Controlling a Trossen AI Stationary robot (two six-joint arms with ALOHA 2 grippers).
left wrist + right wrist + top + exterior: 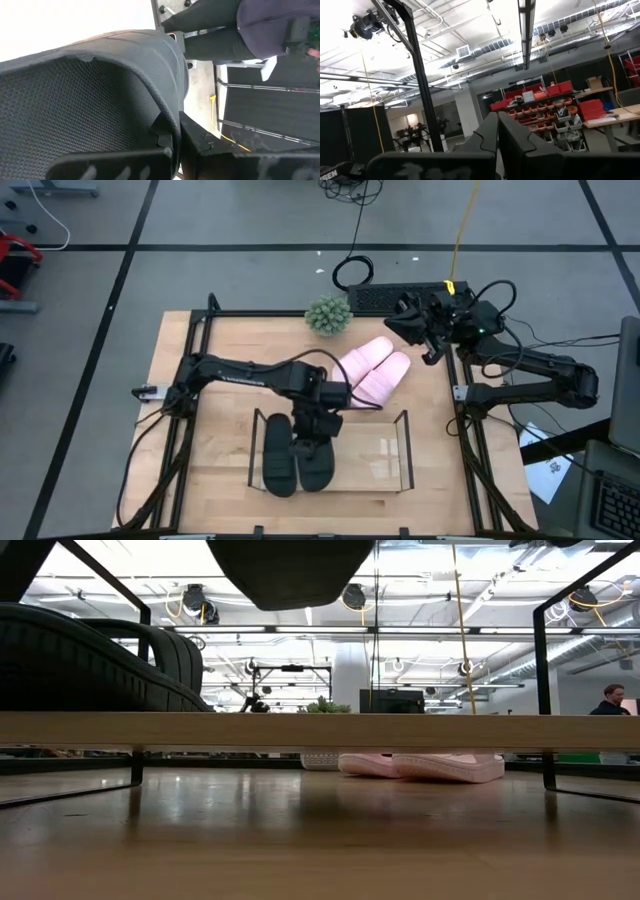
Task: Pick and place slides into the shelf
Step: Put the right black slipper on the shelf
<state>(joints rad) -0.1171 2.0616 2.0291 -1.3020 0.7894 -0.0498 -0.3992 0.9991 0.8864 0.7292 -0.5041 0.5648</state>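
Seen from above, the left pincer [312, 423] is reaching over the shelf [403, 442] near the bench [220, 470] centre, clamped on the strap of the right-hand black slide [316, 460], which is held in the air beside the other black slide [279, 460] in the shelf's nine-o'clock half. Two pink slides [375, 372] are resting at the shelf's one o'clock. The right pincer [433, 352] is waiting, fingers together, at the bench's two o'clock.

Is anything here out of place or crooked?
Nothing is spilled or damaged. The two pink slides lie outside the shelf, slanted beside the small plant. One black slide sits in the shelf, the left claw shut on another above it. The right claw waits, raised and shut.
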